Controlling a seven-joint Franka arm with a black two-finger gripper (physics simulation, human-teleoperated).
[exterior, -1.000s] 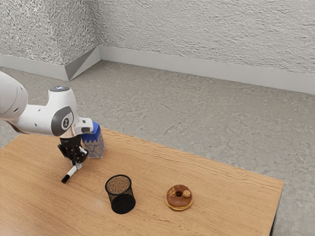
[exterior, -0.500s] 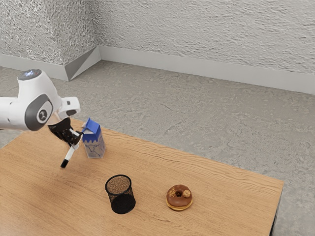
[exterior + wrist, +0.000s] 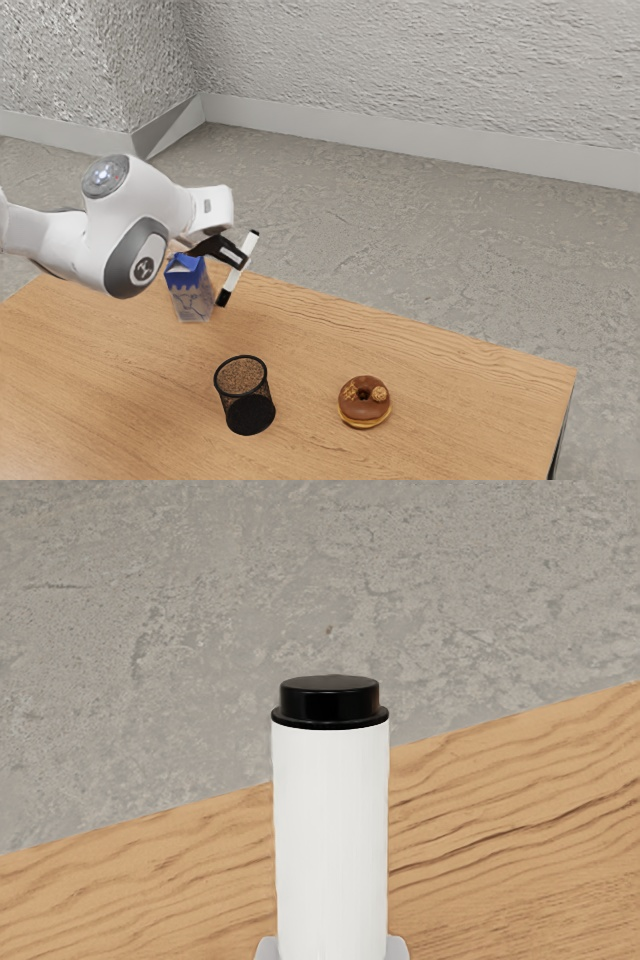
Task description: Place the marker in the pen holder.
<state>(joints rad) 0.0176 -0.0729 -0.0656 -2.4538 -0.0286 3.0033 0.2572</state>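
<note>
Wooden table: occupies the lower part of the exterior frame, far edge slanting down toward the right. White arm: enters at the upper left and reaches over the table. Milk carton: upright, left of centre, partly behind the hand. Pen holder: black mesh, upright, low and left of centre, with no marker in it. Doughnut: flat on the wood, lower right of centre. Gripper: closed on the marker, pale pads bearing on both its sides in the wrist view. Marker: raised, just right of the carton in the exterior frame, steep but tilted, long black end lowest. Handling, as judged: light, stiff, not fragile; the smooth round barrel could slip or pivot if knocked on the rim. The proper hold is on the white barrel, above the middle, leaving the lower end free to enter the mesh cup; the present grip appears suitable. The next move calls for carrying it toward the holder and straightening it. Against the frame of half a second ago: hand and marker have shifted rightward and higher in the exterior frame, from the carton's left to its right, and the marker leans less. Carton, holder and doughnut are unchanged.
</note>
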